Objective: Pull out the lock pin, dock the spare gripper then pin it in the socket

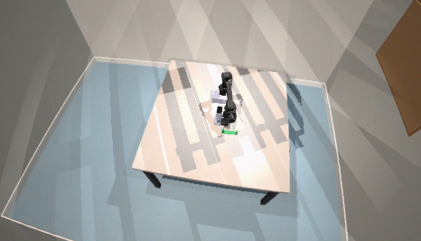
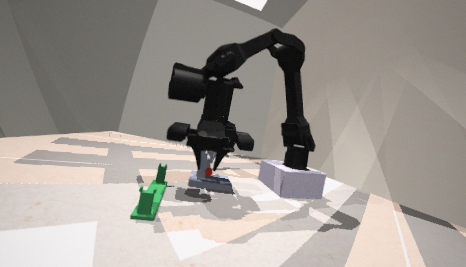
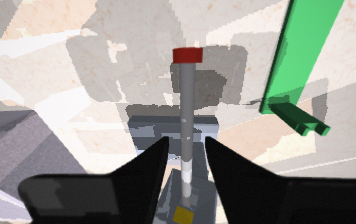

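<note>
My gripper (image 2: pixel 207 167) (image 3: pixel 186 140) points down at the mount with its fingers apart. The grey lock pin (image 3: pixel 187 100) runs between them, with a visible gap on each side. Its red head (image 3: pixel 187 55) (image 2: pixel 208 172) points sideways as seen from the arm's base. The pin's other end lies over the mount's grey upper block (image 3: pixel 202 199), which bears a yellow mark; how far it sits in the socket cannot be told. The mount's blue-grey base (image 1: pixel 218 123) (image 2: pixel 210 184) (image 3: pixel 172 121) rests on the table. A small black shape (image 1: pixel 219 109) shows by the mount; whether it is the spare gripper is unclear.
A green stand (image 1: pixel 229 132) (image 2: pixel 158 195) (image 3: pixel 305 50) with notched uprights lies close beside the mount, its uprights empty. The arm's pale base block (image 1: pixel 218 97) (image 2: pixel 303 184) stands on the mount's other side. The table (image 1: pixel 203 167) carries all of this.
</note>
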You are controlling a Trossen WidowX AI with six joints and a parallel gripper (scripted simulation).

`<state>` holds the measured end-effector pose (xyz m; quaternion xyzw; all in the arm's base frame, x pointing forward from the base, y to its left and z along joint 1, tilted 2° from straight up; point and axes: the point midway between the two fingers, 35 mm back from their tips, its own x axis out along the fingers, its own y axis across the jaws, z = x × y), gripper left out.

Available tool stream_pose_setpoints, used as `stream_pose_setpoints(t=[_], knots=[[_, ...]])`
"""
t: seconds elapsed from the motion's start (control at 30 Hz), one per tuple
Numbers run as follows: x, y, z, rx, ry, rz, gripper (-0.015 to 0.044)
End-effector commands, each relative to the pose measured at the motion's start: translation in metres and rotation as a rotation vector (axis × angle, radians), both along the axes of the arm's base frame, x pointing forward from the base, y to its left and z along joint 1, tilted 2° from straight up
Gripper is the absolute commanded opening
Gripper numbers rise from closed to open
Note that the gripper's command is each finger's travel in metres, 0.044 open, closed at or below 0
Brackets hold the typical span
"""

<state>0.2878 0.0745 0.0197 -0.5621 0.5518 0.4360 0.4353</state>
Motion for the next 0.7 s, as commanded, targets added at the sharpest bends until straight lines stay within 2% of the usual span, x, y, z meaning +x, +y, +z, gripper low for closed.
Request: stream_pose_setpoints(t=[0.0,0.67], knots=[[0.0,0.0,0.0,0.0,0.0,0.0,0.02],[-0.009,0.022,0.026,-0.016,0.028,0.005,0.02]])
